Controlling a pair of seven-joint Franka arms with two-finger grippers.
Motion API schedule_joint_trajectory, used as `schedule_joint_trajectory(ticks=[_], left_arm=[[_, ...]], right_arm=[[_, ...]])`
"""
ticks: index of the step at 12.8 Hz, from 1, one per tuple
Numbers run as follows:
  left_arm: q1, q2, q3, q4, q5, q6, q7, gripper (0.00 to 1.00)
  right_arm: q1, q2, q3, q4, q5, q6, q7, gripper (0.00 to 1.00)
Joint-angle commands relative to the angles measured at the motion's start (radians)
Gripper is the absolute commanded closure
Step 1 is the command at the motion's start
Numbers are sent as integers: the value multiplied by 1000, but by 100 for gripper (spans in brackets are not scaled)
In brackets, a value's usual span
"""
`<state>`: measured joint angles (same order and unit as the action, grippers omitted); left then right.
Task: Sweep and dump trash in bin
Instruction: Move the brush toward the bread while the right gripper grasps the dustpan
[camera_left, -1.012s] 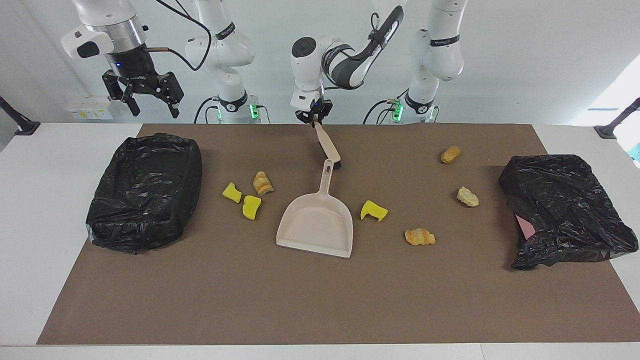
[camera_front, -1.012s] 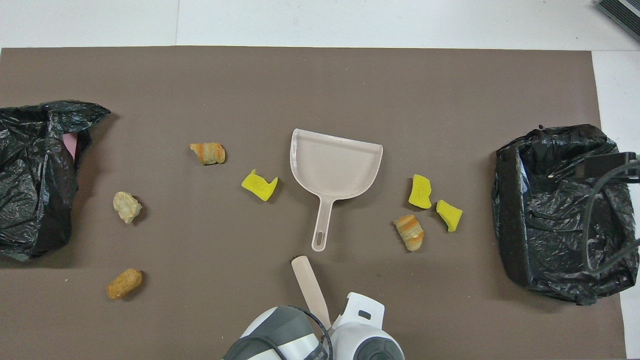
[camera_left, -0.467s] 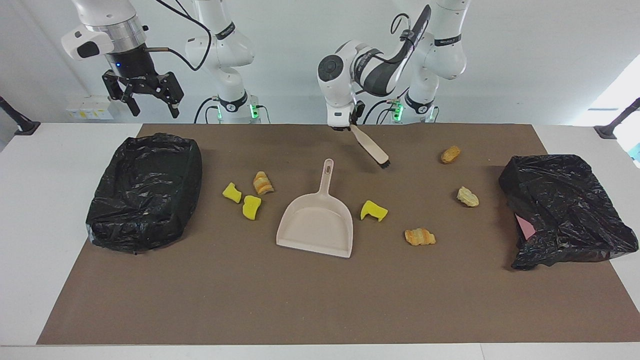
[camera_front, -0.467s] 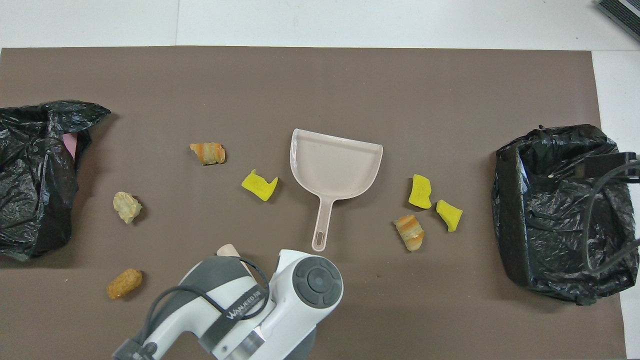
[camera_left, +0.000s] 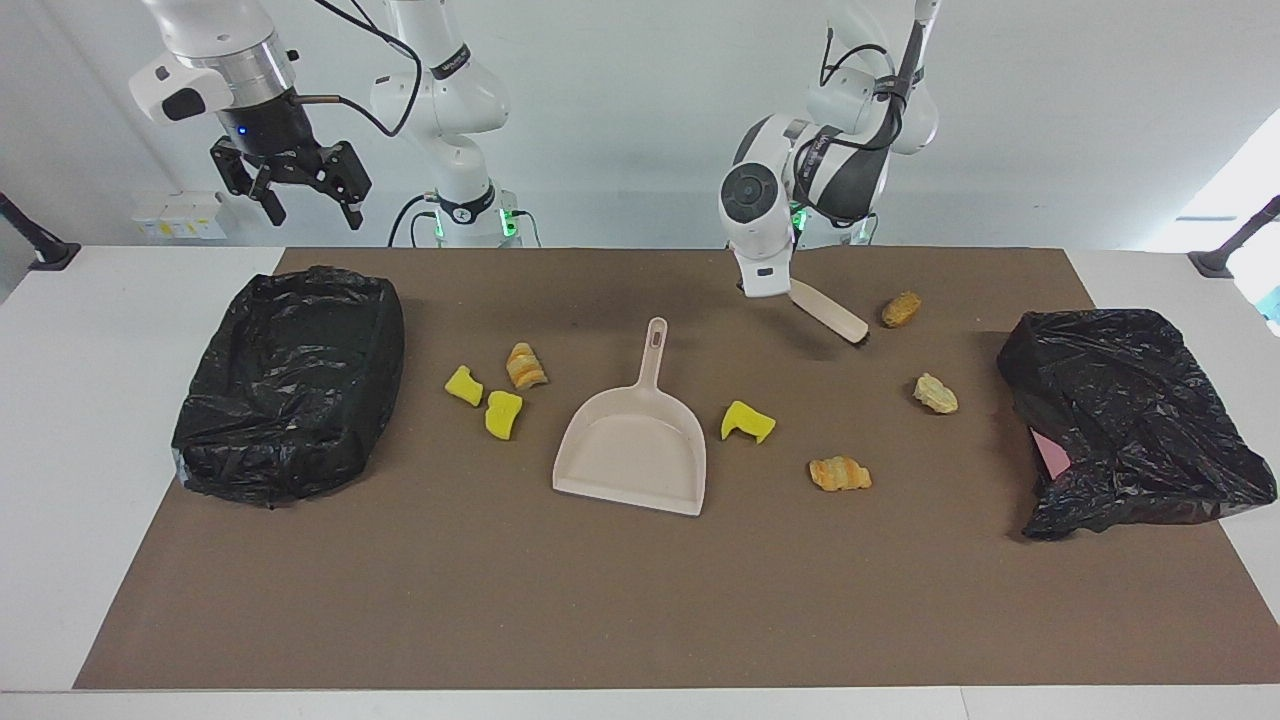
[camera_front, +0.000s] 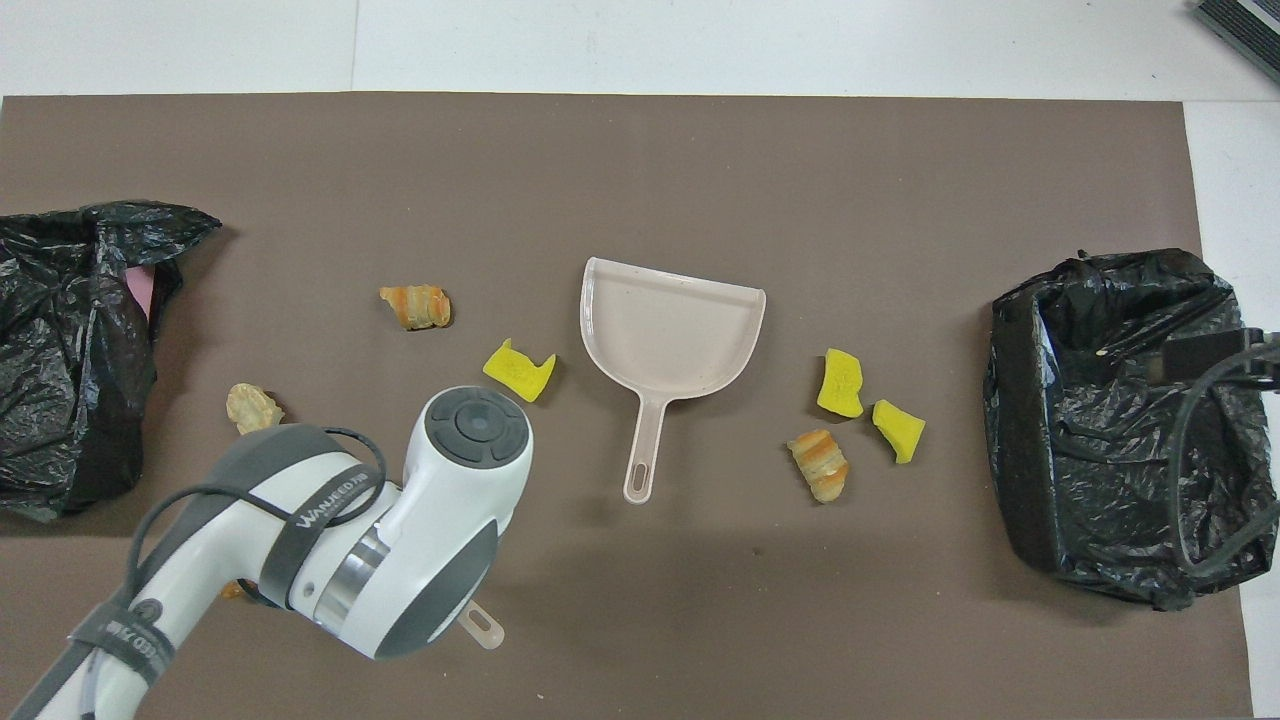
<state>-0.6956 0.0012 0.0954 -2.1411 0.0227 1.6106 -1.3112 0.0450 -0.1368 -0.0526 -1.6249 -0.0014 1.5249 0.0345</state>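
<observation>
The left gripper is clamping the handle of a beige brush, w/ the bristle end angling down to the mat just beside an orange-tan bread piece; the facing view is showing this clearly, whereas in the overhead view the left arm's body is covering gripper, bristles and nearly all of that scrap, leaving only the brush handle end sticking out. The right gripper is waiting, fingers spread apart, in the air over the black-lined bin at the right arm's end; the overhead view is showing only part of it and its cable over the bin. The beige dustpan is lying flat mid-mat, handle pointing toward the robots. Trash is lying on the mat on both sides of it: two yellow sponge chunks and a bread piece toward the bin; a third yellow chunk, a croissant-like piece and a pale piece toward the left arm's end, near a crumpled black bag. A brown mat is covering a white table; a white wall is standing at the robots' backs.
</observation>
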Motion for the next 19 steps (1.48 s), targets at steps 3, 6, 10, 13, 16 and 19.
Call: schedule_joint_trajectory(ticks=[3,6,10,13,16,19], left_arm=[[135,-27,-13,-13,48,-72,69,100],[246,-99,-13,-34,46,-158,145,100],[292,-225,-13,-222,8,-152,171,100],[353,-315,-9,-343,3,-144,364,100],[423,-331,-9,-385,3,-40,533,100],[421,-310,-11,-384,5,110,578,100]], right_arm=[[82,-20,43,-105,14,64,61,0],[254,61,46,-132,20,174,250,0],[432,251,46,-133,69,337,549,0],[555,344,46,-179,87,507,696,0],[582,413,54,-237,89,636,703,0],[610,442,54,-256,90,663,696,0]])
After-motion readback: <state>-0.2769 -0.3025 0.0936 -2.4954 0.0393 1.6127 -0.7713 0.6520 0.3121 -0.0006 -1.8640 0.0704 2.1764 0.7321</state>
